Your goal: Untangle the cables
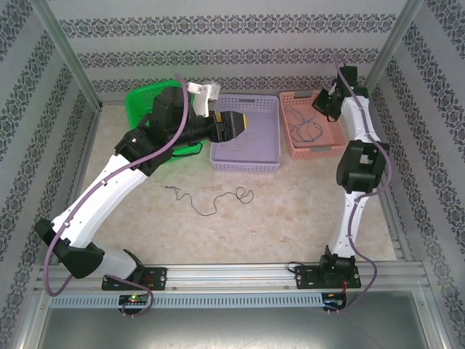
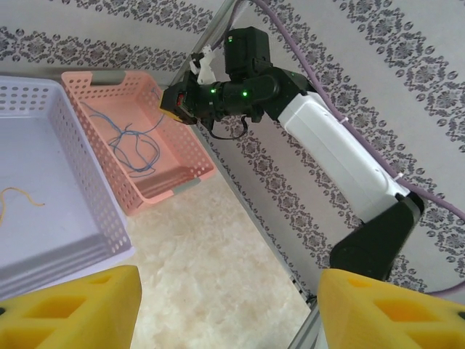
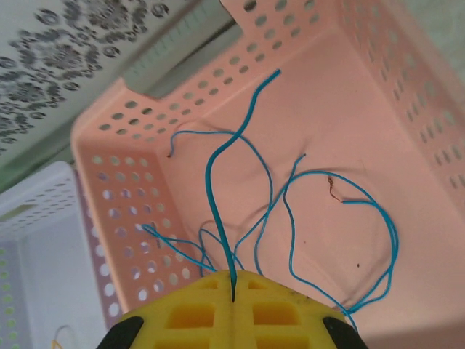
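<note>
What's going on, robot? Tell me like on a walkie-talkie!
Left gripper open by the purple basket. Right gripper shut on a blue wire over the pink basket. Black wire loose on the table. Nothing in the way.

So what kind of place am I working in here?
Probably a robot test cell, not a home: an aluminium frame, wallpaper-print panels round the table, and plastic sorting baskets.

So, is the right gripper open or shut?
Shut: the right gripper pinches a blue wire; its yellow fingers meet.
</note>
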